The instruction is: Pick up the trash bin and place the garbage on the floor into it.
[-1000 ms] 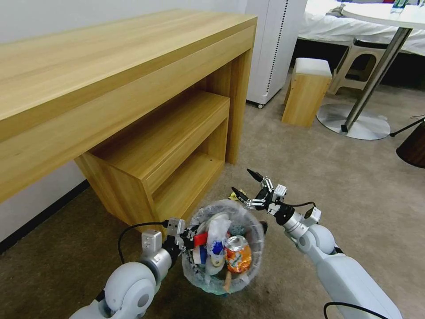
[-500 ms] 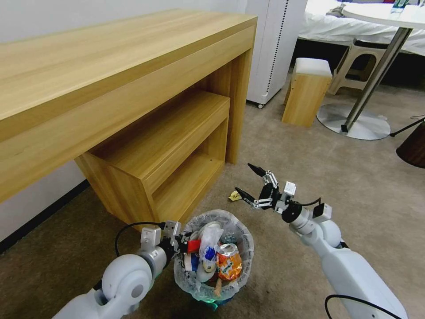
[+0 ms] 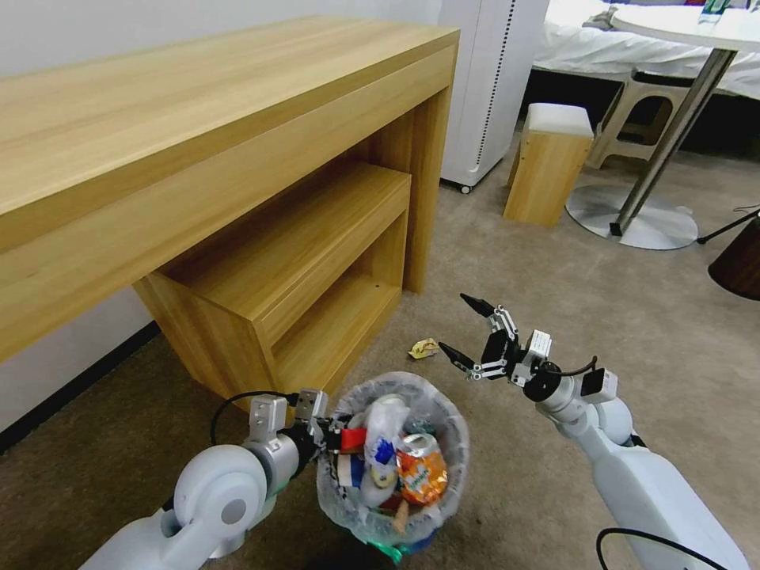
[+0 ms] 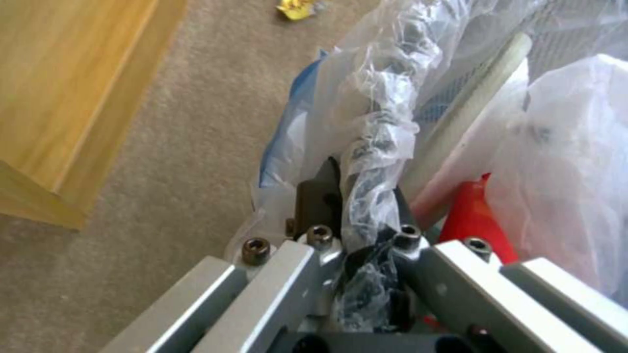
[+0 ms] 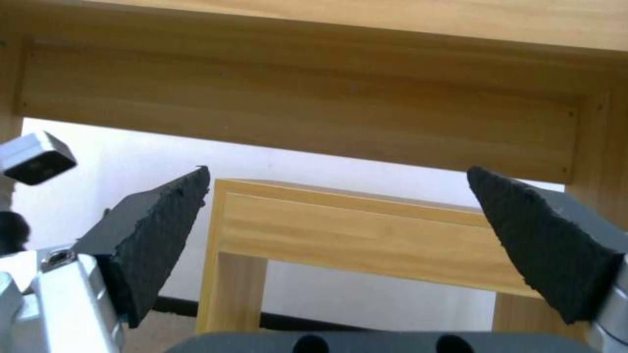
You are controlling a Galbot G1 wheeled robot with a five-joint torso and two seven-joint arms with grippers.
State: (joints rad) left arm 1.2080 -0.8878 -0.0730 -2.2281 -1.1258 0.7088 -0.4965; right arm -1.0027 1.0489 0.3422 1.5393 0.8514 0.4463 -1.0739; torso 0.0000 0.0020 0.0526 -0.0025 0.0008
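Here, one trash bin [image 3: 393, 467] hangs low in front of the robot, just beside the wooden surface [image 3: 198, 127] and its lower shelf unit [image 3: 301, 261], above the beige floor [image 3: 554, 301]. The left pincer [image 3: 326, 435] is clamped on the bin's rim, its two dark fingers pinching a twisted roll of the clear plastic bag [image 4: 373, 147] between them; the left wrist view shows this grip up close, with the blue bin wall [image 4: 278, 147] just outside the fingers.

Inside the bin lies mixed garbage: one crushed orange can [image 3: 421, 472], one red-and-white cup [image 3: 354, 440], one white wrapper with blue print [image 3: 383, 431] and one wooden stick [image 3: 400, 518] poking up near the close edge. Other white pieces sit among them, too tangled to count.

One piece of garbage is on the floor: a small crumpled yellow wrapper [image 3: 423, 347], lying near the foot of the surface and apart from the bin. It also shows at the far edge of the left wrist view [image 4: 298, 7].

The right pincer [image 3: 469, 332] hovers above the floor, near that wrapper and to the right of it, its two black pointed fingers [image 5: 157, 230] spread wide with nothing between them. In its own wrist view it faces the underside of the surface and the shelf unit.
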